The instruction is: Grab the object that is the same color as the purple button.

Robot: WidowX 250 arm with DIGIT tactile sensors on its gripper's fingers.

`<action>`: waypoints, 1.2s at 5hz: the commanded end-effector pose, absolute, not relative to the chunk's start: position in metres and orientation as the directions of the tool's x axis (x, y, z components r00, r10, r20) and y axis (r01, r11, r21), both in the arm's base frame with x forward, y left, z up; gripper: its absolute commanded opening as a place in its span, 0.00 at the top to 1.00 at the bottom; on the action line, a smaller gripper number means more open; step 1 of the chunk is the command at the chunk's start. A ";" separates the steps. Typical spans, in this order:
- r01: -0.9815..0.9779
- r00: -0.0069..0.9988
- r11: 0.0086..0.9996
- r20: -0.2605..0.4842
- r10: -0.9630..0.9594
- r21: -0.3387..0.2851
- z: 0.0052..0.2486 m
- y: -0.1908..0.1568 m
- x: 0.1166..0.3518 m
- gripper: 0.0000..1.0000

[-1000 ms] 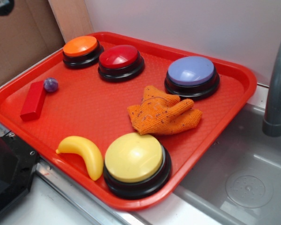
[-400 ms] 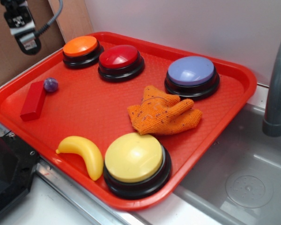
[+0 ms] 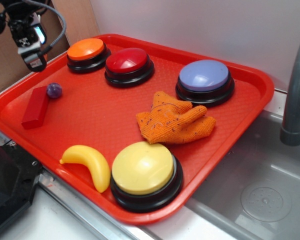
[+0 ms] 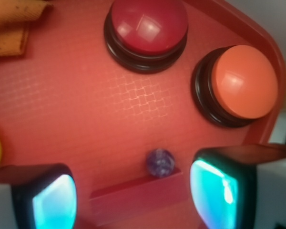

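A tiny purple marbled ball (image 3: 54,90) (image 4: 160,161) lies on the red tray (image 3: 105,117), touching the end of a red rectangular block (image 3: 35,106) (image 4: 138,198). The purple button (image 3: 205,80), a lavender-blue dome on a black base, stands at the tray's far right. My gripper (image 3: 32,52) (image 4: 133,195) hangs open above the tray's left rim, up and left of the ball. In the wrist view the ball and block lie far below, between the two spread fingertips (image 4: 52,200), with nothing held.
Orange button (image 3: 87,52), red button (image 3: 128,64) and yellow button (image 3: 145,172) stand on the tray. An orange knitted cloth (image 3: 175,122) and a yellow banana (image 3: 87,162) lie there too. A grey sink (image 3: 260,185) and faucet (image 3: 296,100) are at right.
My gripper came into view at the top left and has moved down and slightly right toward the tray's left rim. The objects on the tray have not moved.
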State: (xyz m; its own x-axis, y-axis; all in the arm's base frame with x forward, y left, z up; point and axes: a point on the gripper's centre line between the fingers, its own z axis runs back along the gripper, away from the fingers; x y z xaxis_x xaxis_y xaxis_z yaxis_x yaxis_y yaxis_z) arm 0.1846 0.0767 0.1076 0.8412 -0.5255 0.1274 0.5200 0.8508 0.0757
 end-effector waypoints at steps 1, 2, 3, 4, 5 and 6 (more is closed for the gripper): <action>0.616 0.773 0.787 0.158 -0.614 0.048 0.073 0.093 0.201 0.00; 0.638 0.759 0.770 0.147 -0.635 0.032 0.055 0.093 0.204 0.00; 0.659 0.745 0.752 0.117 -0.657 0.020 0.039 0.090 0.204 0.00; 0.652 0.754 0.758 0.101 -0.649 0.002 0.026 0.096 0.204 0.00; 0.681 0.726 0.732 0.139 -0.674 -0.007 0.026 0.097 0.201 0.03; 0.694 0.715 0.720 0.102 -0.691 0.013 0.027 0.097 0.199 1.00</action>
